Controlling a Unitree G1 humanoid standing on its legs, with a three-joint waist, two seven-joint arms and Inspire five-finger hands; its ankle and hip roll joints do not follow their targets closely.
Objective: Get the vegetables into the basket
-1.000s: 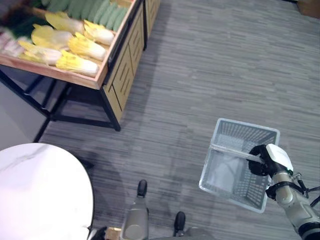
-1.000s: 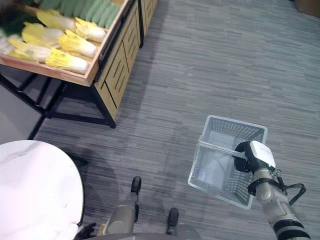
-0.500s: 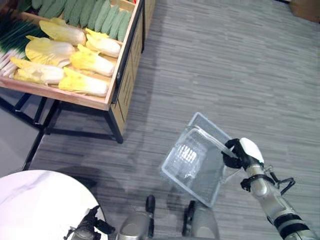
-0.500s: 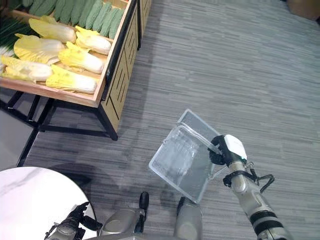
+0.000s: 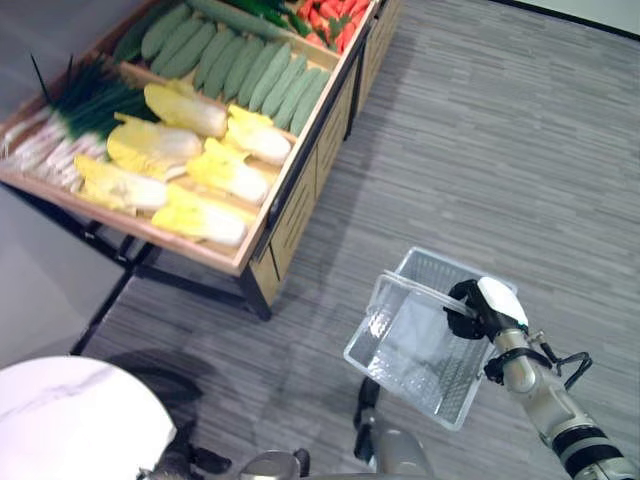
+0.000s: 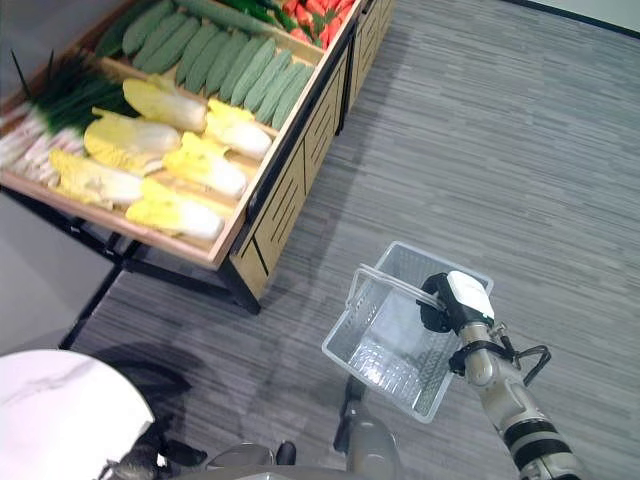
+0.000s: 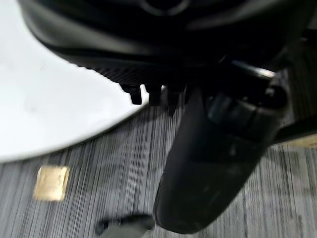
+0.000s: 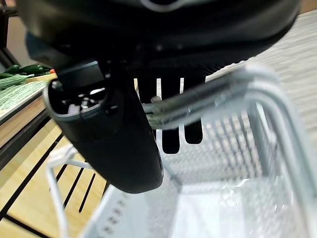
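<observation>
A see-through plastic basket (image 5: 385, 300) hangs above the floor from my right hand (image 5: 478, 305), low and right in the eye views. The hand's fingers are curled round the basket's handle (image 8: 218, 94), with the thumb (image 8: 114, 144) in front of it. Nothing lies in the basket. On a wooden stand (image 5: 300, 190) at the upper left lie yellow-white cabbages (image 5: 225, 170), a row of cucumbers (image 5: 250, 75), green onions (image 5: 70, 120) and red vegetables (image 5: 335, 20). My left hand (image 7: 213, 158) hangs low beside a round white table (image 7: 49, 99).
The round white table (image 5: 70, 420) fills the lower left corner. The stand rests on black legs (image 5: 110, 300) with drawers along its side. Grey striped floor (image 5: 480, 150) stretches open between the stand and the basket and to the right.
The whole view has shifted, so the stand now shows further right and lower. The basket, steeply tilted half a second ago, now hangs more level from my right hand.
</observation>
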